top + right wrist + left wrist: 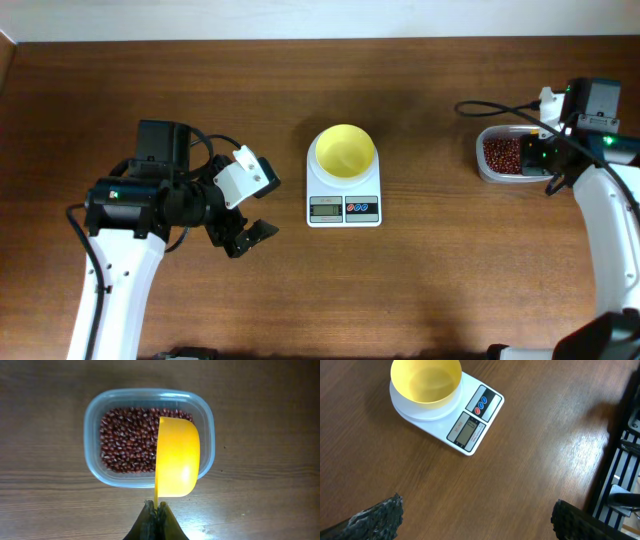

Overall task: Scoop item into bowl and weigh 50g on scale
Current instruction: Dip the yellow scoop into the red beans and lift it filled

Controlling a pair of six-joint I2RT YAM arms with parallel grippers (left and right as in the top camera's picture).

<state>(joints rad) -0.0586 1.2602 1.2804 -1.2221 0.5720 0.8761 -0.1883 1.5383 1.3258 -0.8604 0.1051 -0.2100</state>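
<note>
Overhead: the pale yellow bowl [345, 152] is sitting on the white scale [344, 208] at mid-desk [430, 280], between the two arms. The left tool [250, 237] is hanging just beside the scale with its jaws spread wide and holding nothing. Well apart on the other side, the right arm [610, 200] is reaching over the clear tub [497, 176] of red-brown beans [502, 154], making it by far the nearer arm to the item.

Left wrist: the bowl [426, 380] is showing bare inside, and the scale's display is facing the open left tool [477, 522]. The reading is too small to tell.

Right wrist: the right tool [156, 507] is pinching narrowly on the handle of the yellow scoop [177, 457]. The scoop's long axis is running straight out from the jaws across the tub's right-hand part, turned on its side, with the beans [127, 440] lying to its left. Whether it is touching them cannot be told. The scoop is looking unloaded, so dipping leftward into the heap is probably coming next.
</note>
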